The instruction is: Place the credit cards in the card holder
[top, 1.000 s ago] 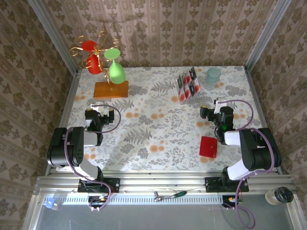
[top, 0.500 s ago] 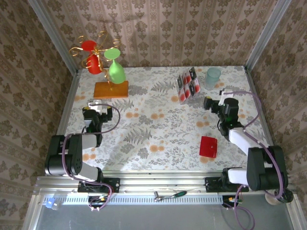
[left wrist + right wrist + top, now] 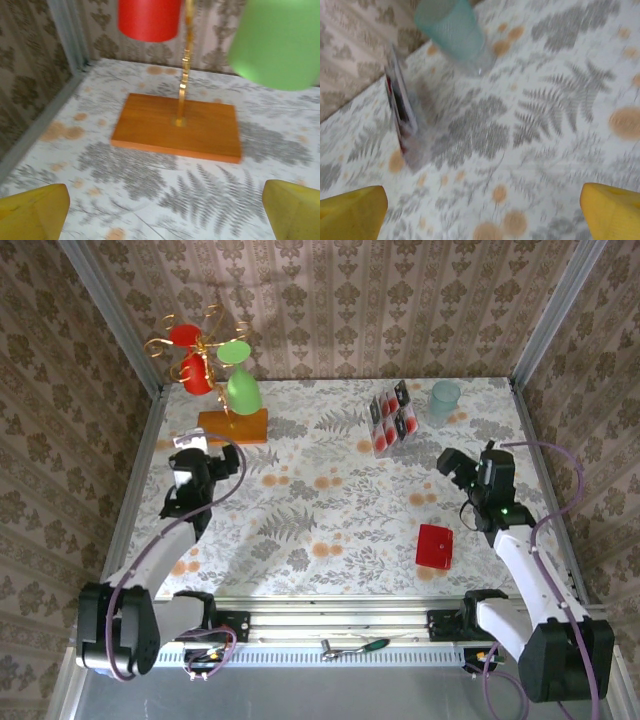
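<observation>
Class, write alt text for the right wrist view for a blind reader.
The right tool hangs open over a fern-patterned tablecloth, its yellow fingertips at the bottom corners. Ahead stand a teal cup and, left of it, a blurred clear rack holding credit cards.

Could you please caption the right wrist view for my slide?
Open right gripper facing teal cup and racked credit cards.

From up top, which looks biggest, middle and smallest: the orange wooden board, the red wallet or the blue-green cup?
1. flat orange wooden board: clearly the largest.
2. flat red square wallet and see-through teal plastic cup: these look about alike, too close to rank.
</observation>
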Available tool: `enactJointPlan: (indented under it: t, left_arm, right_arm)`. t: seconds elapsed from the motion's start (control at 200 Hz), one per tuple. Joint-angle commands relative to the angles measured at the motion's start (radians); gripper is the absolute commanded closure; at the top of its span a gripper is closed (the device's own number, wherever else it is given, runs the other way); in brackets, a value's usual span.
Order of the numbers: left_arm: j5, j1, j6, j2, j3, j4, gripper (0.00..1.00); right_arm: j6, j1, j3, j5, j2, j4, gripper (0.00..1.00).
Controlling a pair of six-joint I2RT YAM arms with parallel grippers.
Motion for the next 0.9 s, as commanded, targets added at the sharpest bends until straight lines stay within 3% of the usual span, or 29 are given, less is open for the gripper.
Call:
enactJointPlan:
  t: [0.0,0.135,0.41,0.895]
  left_arm:
    - [-0.029,-0.088,-0.163,-0.039,0.016,-0.232,0.00]
    - [-0.121,-0.279,-0.146,-0.057,0.023,-0.280,0.00]
    - [-0.212,-0.515,-0.273,0.055,0.124,-0.473,0.00]
    - [-0.126,-0.534,-0.274,0.122,0.171,-0.453,0.00]
  right_arm:
    - [0.085,0.017,-0.015,-0.166,-0.055,-0.184,0.03]
    - [0.111,0.052,0.008,-0.150,-0.072,-0.420,0.13]
    - [0.217,0.152,-0.111,-0.040,-0.153,-0.544,0.11]
    - [0.258,0.193,-0.145,0.041,0.024,-0.449,0.06]
